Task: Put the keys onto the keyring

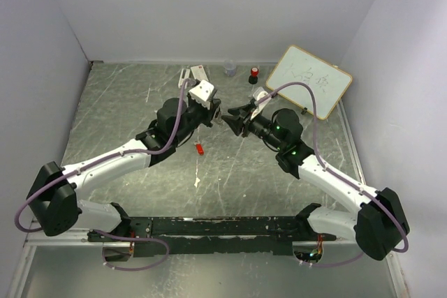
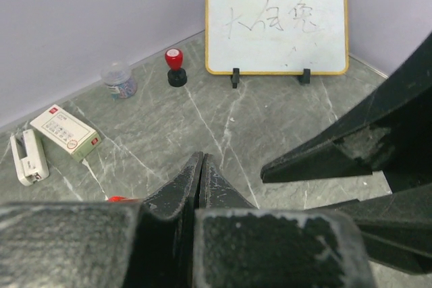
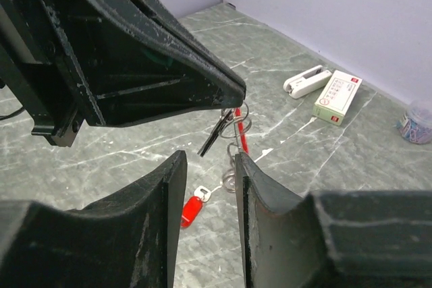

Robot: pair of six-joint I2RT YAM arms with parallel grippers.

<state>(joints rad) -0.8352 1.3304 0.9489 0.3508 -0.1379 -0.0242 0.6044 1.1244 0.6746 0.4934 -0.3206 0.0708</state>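
Note:
My left gripper (image 1: 216, 112) is shut and holds the keyring (image 3: 240, 118) above the middle of the table. The ring's silver loops and the black-tagged key (image 3: 214, 136) hang from the left fingertips (image 3: 233, 92). The ring itself is hidden in the left wrist view, where the fingers (image 2: 200, 170) are pressed together. My right gripper (image 3: 209, 166) is open, tip to tip with the left one (image 1: 228, 118), its right finger touching the hanging loops. The red-tagged key (image 3: 192, 210) lies on the table below (image 1: 199, 149).
A whiteboard (image 1: 309, 78) stands at the back right. A red-capped black stamp (image 1: 253, 72) and a clear jar of clips (image 1: 229, 68) stand at the back wall. A stapler (image 3: 307, 81) and a small box (image 3: 337, 96) lie at the back centre-left.

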